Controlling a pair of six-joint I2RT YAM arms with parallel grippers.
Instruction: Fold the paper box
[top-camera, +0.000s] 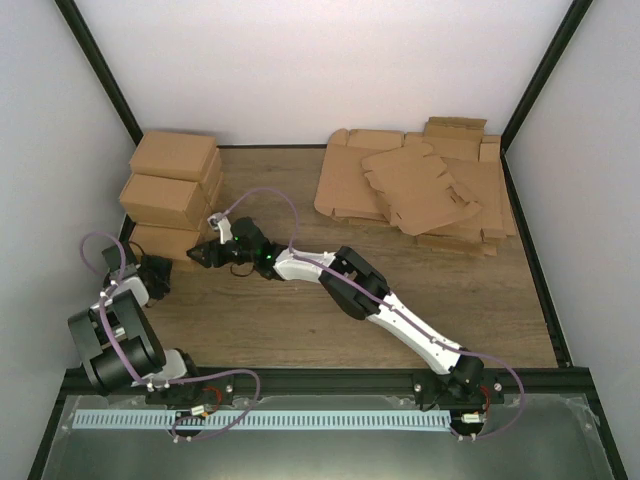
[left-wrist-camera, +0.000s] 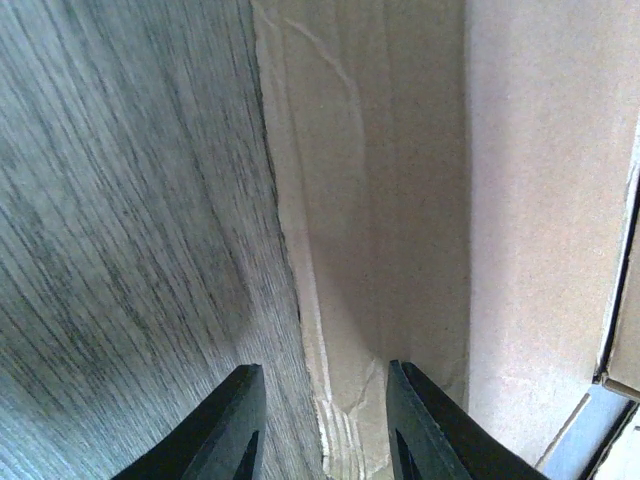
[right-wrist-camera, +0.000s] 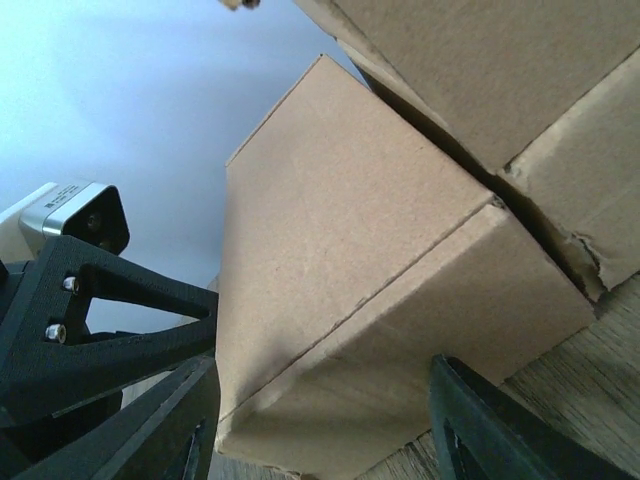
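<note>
The paper box (top-camera: 160, 240) is a folded brown carton on the table at the foot of the left stack. My right gripper (top-camera: 197, 256) reaches across to its right side. In the right wrist view the paper box (right-wrist-camera: 350, 250) fills the middle, and the right gripper (right-wrist-camera: 325, 420) stands open with its fingers just short of the box's near face. My left gripper (top-camera: 155, 270) is at the box's front. Seen from the left wrist, the left gripper (left-wrist-camera: 322, 420) is open, straddling the worn bottom edge of the cardboard (left-wrist-camera: 400, 200), one finger over the wood, one over the cardboard.
Two more folded cartons (top-camera: 172, 155) (top-camera: 165, 198) stand stacked behind the paper box against the left wall. A pile of flat cardboard blanks (top-camera: 420, 185) lies at the back right. The left arm's wrist housing (right-wrist-camera: 70, 280) shows close at the left of the right wrist view.
</note>
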